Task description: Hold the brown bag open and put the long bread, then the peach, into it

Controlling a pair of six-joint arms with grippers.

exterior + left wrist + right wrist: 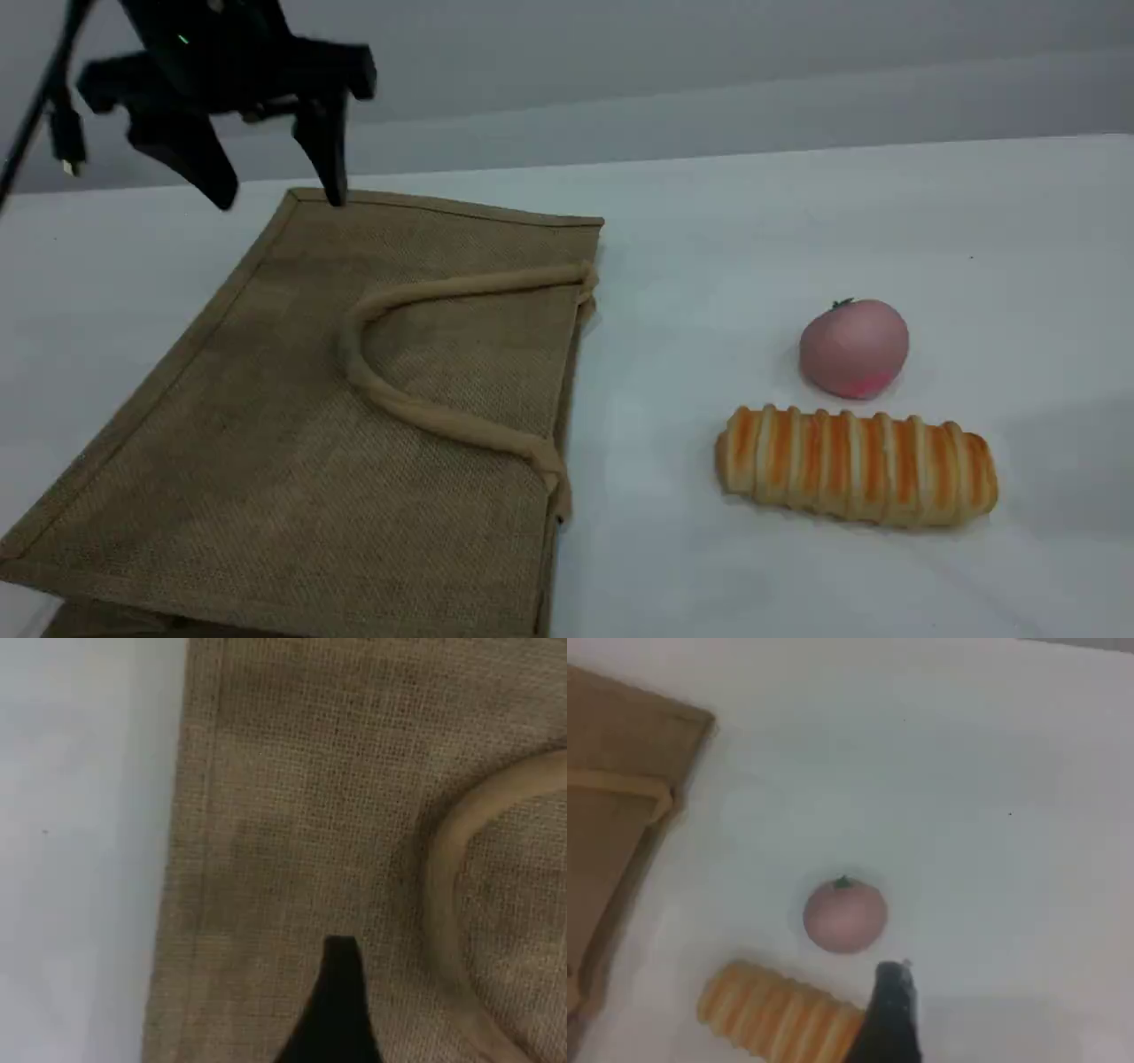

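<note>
The brown bag [292,425] lies flat on the white table, its opening edge facing right, with a beige loop handle [416,412] resting on top. My left gripper [279,190] hangs open just above the bag's far corner, nothing between its fingers. In the left wrist view one dark fingertip [341,992] shows over the bag's weave [292,815], beside the handle [443,895]. Right of the bag sits the pink peach [853,347], and the striped long bread [855,465] lies just in front of it. The right wrist view looks down on the peach [844,914] and the long bread [775,1019], with my right gripper [890,997] hovering above them, holding nothing.
A grey wall runs behind the table's far edge [797,146]. Bare white tabletop [691,292] separates the bag from the two toys. The bag's near end runs out of the scene view at the bottom.
</note>
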